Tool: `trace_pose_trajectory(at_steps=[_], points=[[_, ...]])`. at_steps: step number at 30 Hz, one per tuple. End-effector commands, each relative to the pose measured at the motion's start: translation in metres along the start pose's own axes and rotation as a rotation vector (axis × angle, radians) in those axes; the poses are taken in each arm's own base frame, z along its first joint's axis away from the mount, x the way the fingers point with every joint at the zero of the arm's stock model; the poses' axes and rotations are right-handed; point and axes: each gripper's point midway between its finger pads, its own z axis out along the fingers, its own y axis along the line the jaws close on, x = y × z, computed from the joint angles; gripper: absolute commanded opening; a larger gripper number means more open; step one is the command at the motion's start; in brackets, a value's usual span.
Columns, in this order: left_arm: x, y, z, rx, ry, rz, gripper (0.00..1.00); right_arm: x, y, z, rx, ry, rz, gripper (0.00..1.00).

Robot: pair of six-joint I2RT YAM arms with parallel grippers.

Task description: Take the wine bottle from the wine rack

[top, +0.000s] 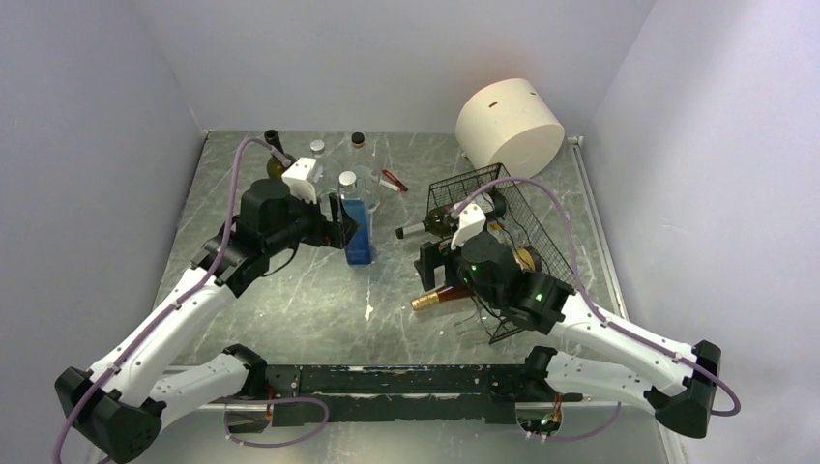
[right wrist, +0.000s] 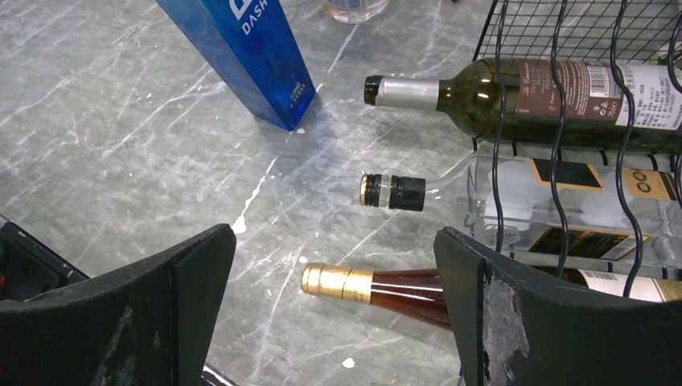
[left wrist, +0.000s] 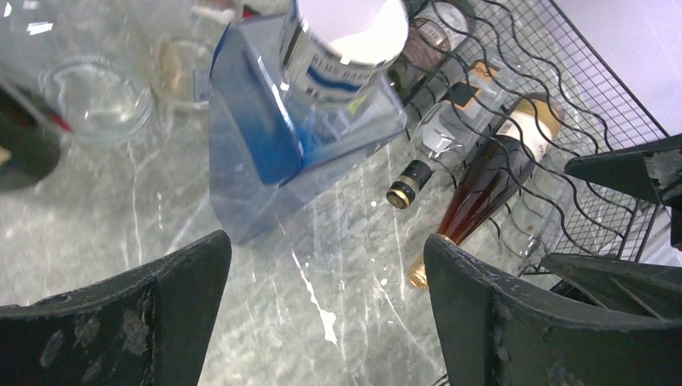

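- Two right fingers spread wide, holding nothing; right gripper hovering just off the open end of the wine rack, above the necks poking out of it.
- Three bottles lying in the wine rack, necks past its open end: green wine bottle in the back row, clear bottle in the middle row, amber wine bottle in the nearest row. Gold capsule framed between the spread fingers in the wrist view.
- Probably the approach step, with nothing gripped yet. Amber wine bottle the likeliest target, though impossible to tell for sure.
- Lower until the pads straddle that neck just outside the wine rack, clear of any wire.
- Square the jaws across the neck and close on the glass behind the capsule, not on the slippery foil tip.
- Pull straight out along the row, away from the wine rack, keeping the bottle level to avoid snagging its shoulder on the wavy wires.
- Go slowly, given the risk of dragging the light wine rack along.
- Left gripper likewise open and empty, beyond the blue bottle from the wine rack, and possibly useful for steadying the wine rack.
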Motion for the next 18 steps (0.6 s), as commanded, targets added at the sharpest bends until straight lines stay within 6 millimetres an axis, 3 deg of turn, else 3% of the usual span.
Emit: trace_pose_trajectory(at_steps=[1, 6, 11, 18], points=[[-0.009, 0.008, -0.018, -0.174, -0.046, -0.135, 0.93, -0.011, 0.001, -0.002, -0.011, -0.042, 0.003, 1.0], [-0.018, 0.0, -0.015, -0.297, -0.073, -0.115, 0.93, -0.011, 0.002, -0.002, -0.003, -0.031, 0.021, 1.0], [-0.023, -0.002, 0.002, -0.408, -0.075, -0.072, 0.93, -0.009, 0.002, -0.005, -0.012, -0.028, 0.051, 1.0], [-0.035, 0.01, 0.017, -0.534, -0.089, -0.036, 0.93, -0.008, -0.005, -0.015, 0.001, -0.037, 0.064, 1.0]])
